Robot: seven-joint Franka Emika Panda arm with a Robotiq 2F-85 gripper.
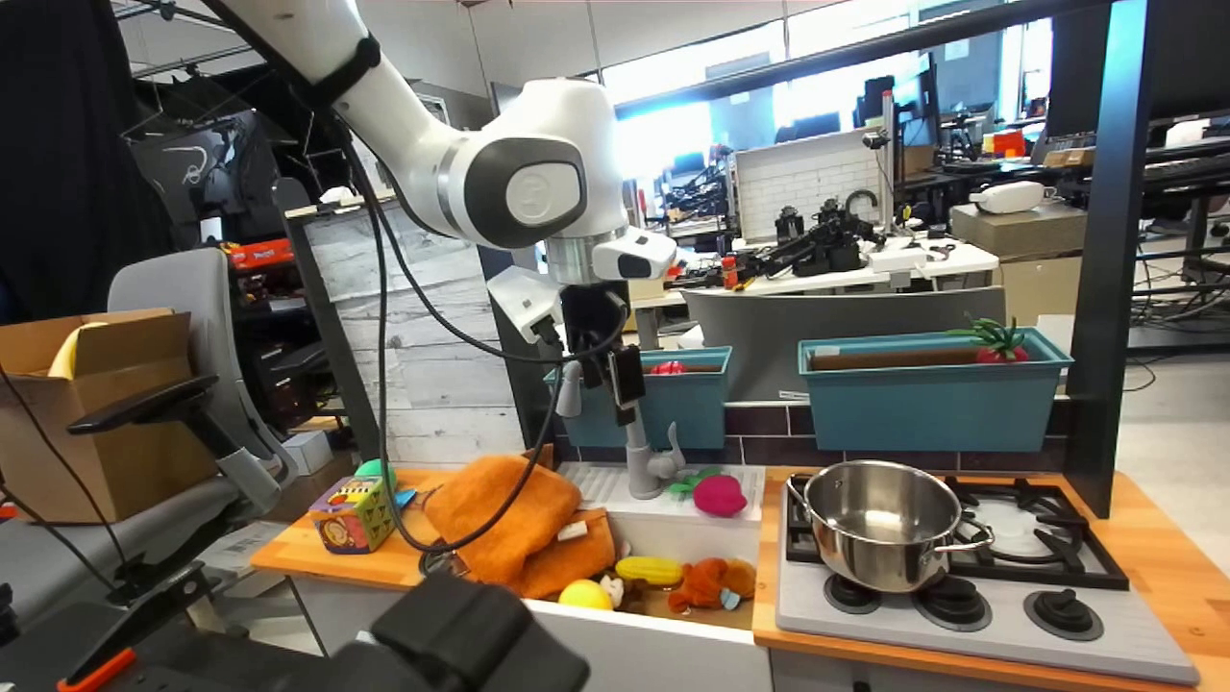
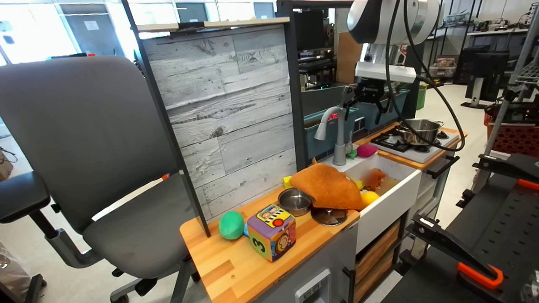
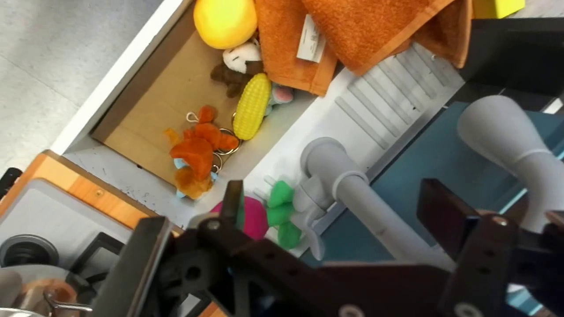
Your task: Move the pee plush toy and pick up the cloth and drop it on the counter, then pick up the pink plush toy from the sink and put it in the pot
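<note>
The green pee plush toy (image 2: pixel 231 225) lies at the counter's (image 2: pixel 229 269) far left; it also shows in an exterior view (image 1: pixel 373 469). The orange cloth (image 1: pixel 504 509) lies crumpled over the counter and the sink (image 2: pixel 391 210) edge; it also shows in the wrist view (image 3: pixel 361 31). The pink plush toy (image 1: pixel 721 495), with green leaves, rests on the sink's back ledge beside the faucet. In the wrist view the pink plush (image 3: pixel 256 218) is partly hidden by a finger. The pot (image 1: pixel 889 538) stands on the stove. My gripper (image 3: pixel 332 193) is open and empty, high above the ledge near the faucet.
A grey faucet (image 1: pixel 639 452) rises close to the gripper. The sink holds a yellow ball (image 1: pixel 586 595), a corn toy (image 3: pixel 252 107) and an orange plush (image 3: pixel 198 149). A toy cube (image 2: pixel 271 231), metal bowl (image 2: pixel 294 201) and lid (image 2: pixel 329 216) sit on the counter. Teal planters (image 1: pixel 932 408) stand behind.
</note>
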